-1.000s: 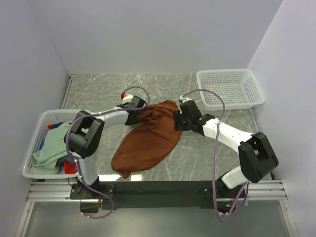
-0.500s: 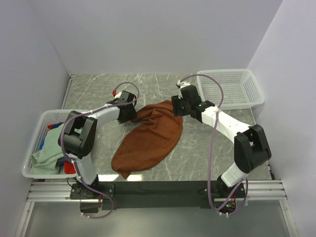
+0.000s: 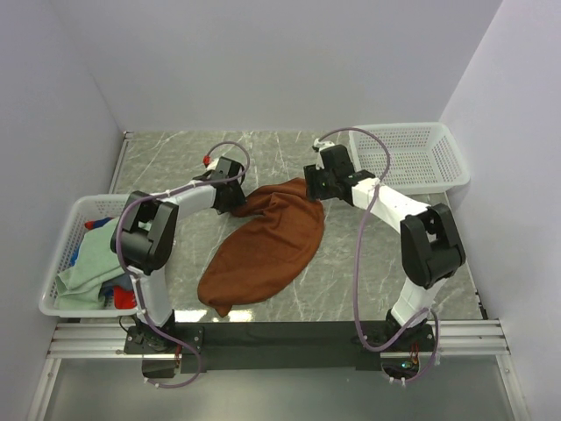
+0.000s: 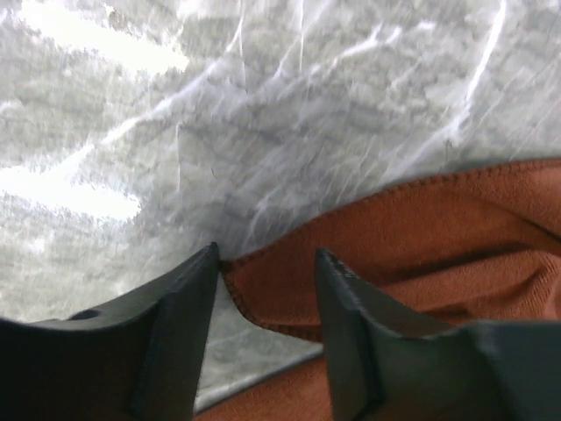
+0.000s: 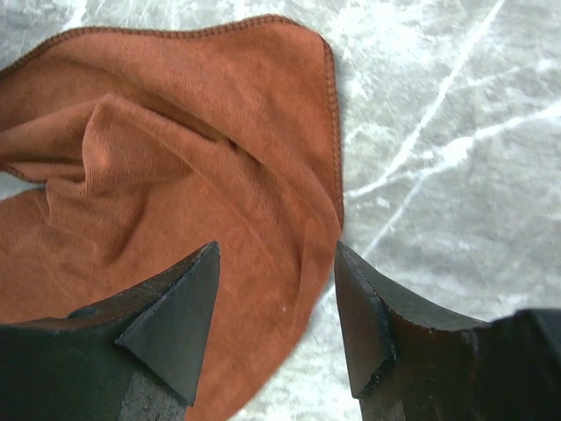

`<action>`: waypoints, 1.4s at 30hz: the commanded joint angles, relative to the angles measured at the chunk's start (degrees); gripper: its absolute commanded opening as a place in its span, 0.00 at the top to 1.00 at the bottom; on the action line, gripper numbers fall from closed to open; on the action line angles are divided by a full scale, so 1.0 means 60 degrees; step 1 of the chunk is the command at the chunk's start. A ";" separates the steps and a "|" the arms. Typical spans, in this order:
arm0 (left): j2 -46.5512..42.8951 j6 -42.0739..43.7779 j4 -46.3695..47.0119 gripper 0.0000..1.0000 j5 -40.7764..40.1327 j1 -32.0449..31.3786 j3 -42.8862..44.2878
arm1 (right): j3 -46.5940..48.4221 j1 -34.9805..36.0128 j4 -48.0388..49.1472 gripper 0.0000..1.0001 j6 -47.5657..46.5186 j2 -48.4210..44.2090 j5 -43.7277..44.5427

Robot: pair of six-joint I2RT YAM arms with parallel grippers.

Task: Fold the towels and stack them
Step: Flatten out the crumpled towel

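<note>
A rust-brown towel lies crumpled and roughly oval in the middle of the marble table. My left gripper is at its far left corner. In the left wrist view the left gripper is open, and the hemmed corner of the towel lies loose between the fingers. My right gripper is at the towel's far right corner. There the right gripper stands open just above the towel, holding nothing. More towels, mint-green, blue and red, are piled in the left basket.
A white mesh basket at the left edge holds the piled cloths. A second white mesh basket stands at the far right with nothing in it. Grey walls close in the table on three sides.
The left gripper has opened and shifted slightly toward the far left. The right gripper has moved toward the far side, to the towel's upper right corner. The towel lies as creased as before at its far edge.
</note>
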 commanded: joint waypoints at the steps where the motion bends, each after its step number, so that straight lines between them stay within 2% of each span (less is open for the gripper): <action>1: 0.0536 -0.0136 -0.0510 0.49 -0.0276 0.0029 0.0230 | 0.0568 -0.0072 0.0457 0.38 -0.0050 0.0360 -0.0175; 4: 0.0727 -0.0034 -0.0745 0.60 -0.0277 0.0015 0.0319 | 0.0817 -0.0144 0.0458 0.38 0.0314 0.0901 -0.0088; 5: 0.0742 -0.0034 -0.0789 0.60 -0.0277 0.0000 0.0319 | 0.0906 -0.0159 0.0443 0.38 0.0316 0.1019 -0.0087; 10: 0.0684 0.0112 -0.0775 0.75 -0.0262 -0.0073 0.0231 | 0.1477 -0.0467 0.0530 0.37 0.0990 0.1634 -0.0292; 14: 0.0581 0.0463 -0.0833 0.91 -0.0467 -0.0146 0.0290 | 0.2179 -0.0599 0.0385 0.36 0.1005 0.2321 -0.0292; 15: 0.0538 0.0551 -0.0848 0.98 -0.0496 -0.0204 0.0319 | 0.2514 -0.0613 0.0311 0.36 0.0990 0.2454 -0.0249; 16: 0.0523 0.0625 -0.0877 0.99 -0.0598 -0.0234 0.0363 | 0.2663 -0.0614 0.0253 0.36 0.0990 0.2572 -0.0248; 23: 0.0493 0.0977 -0.0965 0.99 -0.0716 -0.0351 0.0495 | 0.3747 -0.0716 -0.0084 0.36 0.1122 0.3860 -0.0482; 34: 0.0449 0.1050 -0.1039 0.99 -0.0657 -0.0352 0.0583 | 0.4715 -0.0804 -0.0582 0.40 0.1298 0.4960 -0.1463; 40: 0.0405 0.1050 -0.1068 0.99 -0.0628 -0.0352 0.0568 | 0.4818 -0.0819 -0.0568 0.50 0.1268 0.5063 -0.2635; 42: 0.0420 0.1065 -0.1083 1.00 -0.0614 -0.0366 0.0597 | 0.4832 -0.0819 -0.0583 0.57 0.1268 0.5034 -0.2709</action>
